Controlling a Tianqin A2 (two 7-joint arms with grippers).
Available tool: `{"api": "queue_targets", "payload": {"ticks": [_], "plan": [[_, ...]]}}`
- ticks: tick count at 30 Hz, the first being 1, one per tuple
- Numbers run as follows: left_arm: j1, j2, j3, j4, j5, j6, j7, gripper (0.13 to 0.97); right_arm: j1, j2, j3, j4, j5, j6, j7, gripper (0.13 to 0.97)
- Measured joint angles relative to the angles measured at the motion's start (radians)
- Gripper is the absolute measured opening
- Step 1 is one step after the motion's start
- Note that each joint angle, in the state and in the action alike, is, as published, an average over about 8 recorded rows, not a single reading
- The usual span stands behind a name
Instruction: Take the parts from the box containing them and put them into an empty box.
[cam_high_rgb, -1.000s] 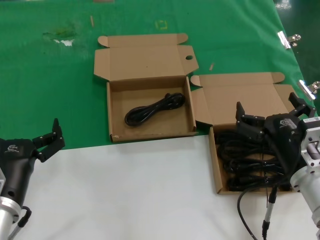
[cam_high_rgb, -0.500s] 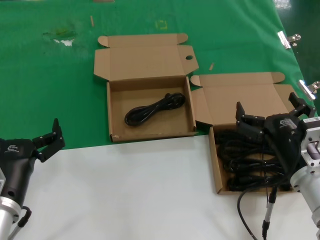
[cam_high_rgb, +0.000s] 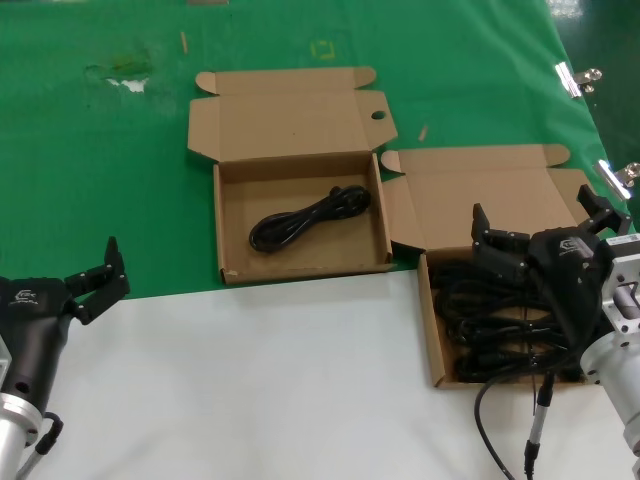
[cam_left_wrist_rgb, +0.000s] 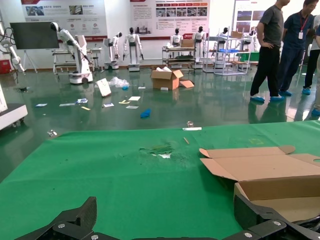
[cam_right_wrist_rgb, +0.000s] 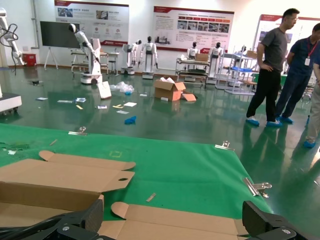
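Two open cardboard boxes lie side by side. The left box (cam_high_rgb: 232, 225) holds one coiled black power cord (cam_high_rgb: 310, 217). The right box (cam_high_rgb: 432, 335) is filled with several black cord bundles (cam_high_rgb: 487, 325). My right gripper (cam_high_rgb: 533, 212) hovers open just over the far end of the right box, with nothing between its fingers; in the right wrist view the right gripper (cam_right_wrist_rgb: 175, 220) spans that box's back flap (cam_right_wrist_rgb: 165, 215). My left gripper (cam_high_rgb: 103, 275) stays open and empty at the near left, at the edge of the green cloth; the left wrist view has the left gripper (cam_left_wrist_rgb: 167, 222) facing green cloth, the left box (cam_left_wrist_rgb: 272, 175) to one side.
Green cloth (cam_high_rgb: 90, 150) covers the far table, white surface (cam_high_rgb: 250, 380) the near part. My own thin black cable with a metal tip (cam_high_rgb: 535, 432) hangs by the right box. Metal clips (cam_high_rgb: 575, 78) sit on the cloth's right edge. People stand beyond the table (cam_right_wrist_rgb: 267, 75).
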Motion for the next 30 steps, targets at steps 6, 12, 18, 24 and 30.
{"api": "queue_targets", "payload": {"ticks": [6, 12, 18, 24, 30], "plan": [[0.0, 0.0, 0.0, 0.0, 0.0, 0.0, 0.0, 0.966, 0.0, 0.0, 0.0, 0.0, 0.0, 0.0, 0.0, 0.966], [0.0, 0.0, 0.0, 0.0, 0.0, 0.0, 0.0, 0.966, 0.0, 0.0, 0.0, 0.0, 0.0, 0.0, 0.0, 0.966], [0.0, 0.0, 0.0, 0.0, 0.0, 0.0, 0.0, 0.966, 0.0, 0.0, 0.0, 0.0, 0.0, 0.0, 0.0, 0.966], [0.0, 0.0, 0.0, 0.0, 0.0, 0.0, 0.0, 0.966, 0.0, 0.0, 0.0, 0.0, 0.0, 0.0, 0.0, 0.966], [0.0, 0.0, 0.0, 0.0, 0.0, 0.0, 0.001, 0.966, 0.0, 0.0, 0.0, 0.0, 0.0, 0.0, 0.0, 0.966]]}}
